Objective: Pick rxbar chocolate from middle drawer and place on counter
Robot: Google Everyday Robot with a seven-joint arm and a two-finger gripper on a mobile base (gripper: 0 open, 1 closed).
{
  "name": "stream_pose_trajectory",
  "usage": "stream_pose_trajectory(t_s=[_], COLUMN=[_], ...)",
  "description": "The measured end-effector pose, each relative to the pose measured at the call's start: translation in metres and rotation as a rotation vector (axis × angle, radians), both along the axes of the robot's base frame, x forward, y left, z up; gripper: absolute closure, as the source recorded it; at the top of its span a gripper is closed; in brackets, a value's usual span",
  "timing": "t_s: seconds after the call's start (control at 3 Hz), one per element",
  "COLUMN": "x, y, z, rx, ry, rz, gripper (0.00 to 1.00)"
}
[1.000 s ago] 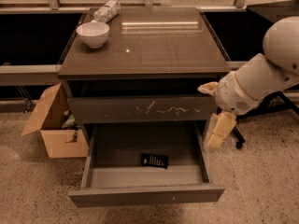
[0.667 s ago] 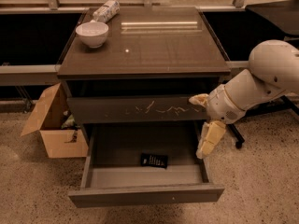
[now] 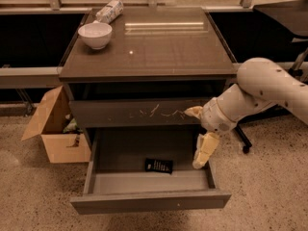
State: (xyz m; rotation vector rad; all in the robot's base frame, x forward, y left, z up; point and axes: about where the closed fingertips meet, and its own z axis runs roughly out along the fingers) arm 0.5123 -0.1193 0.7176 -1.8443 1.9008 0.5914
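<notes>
The rxbar chocolate (image 3: 159, 165), a small flat black bar with white print, lies on the grey floor of the open middle drawer (image 3: 150, 200), near its middle. My gripper (image 3: 198, 133) hangs at the drawer's right side, just right of and above the bar, not touching it. Its fingers are spread wide: one fingertip (image 3: 194, 112) is by the scratched drawer front above, the other (image 3: 204, 151) reaches down over the drawer's right edge. It holds nothing. The glossy counter (image 3: 159, 44) tops the cabinet.
A white bowl (image 3: 95, 34) and a white and silver packet (image 3: 109, 11) sit at the counter's back left. The scratched drawer front (image 3: 139, 112) is shut above the open drawer. An open cardboard box (image 3: 54, 130) stands on the floor left of the cabinet. A chair base (image 3: 243, 139) is at the right.
My arm has swung left and lower, bringing the gripper from beside the cabinet to over the open drawer's right edge. The bar has not moved.
</notes>
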Motion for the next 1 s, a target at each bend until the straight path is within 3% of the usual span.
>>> stream_pose_trajectory(t_s=[0.67, 1.0], x=[0.017, 0.024], y=[0.020, 0.030], z=[-0.086, -0.118], rx=[-0.027, -0.019], ry=[0.042, 0.028], rz=[0.043, 0.036], gripper=[0.00, 0.00])
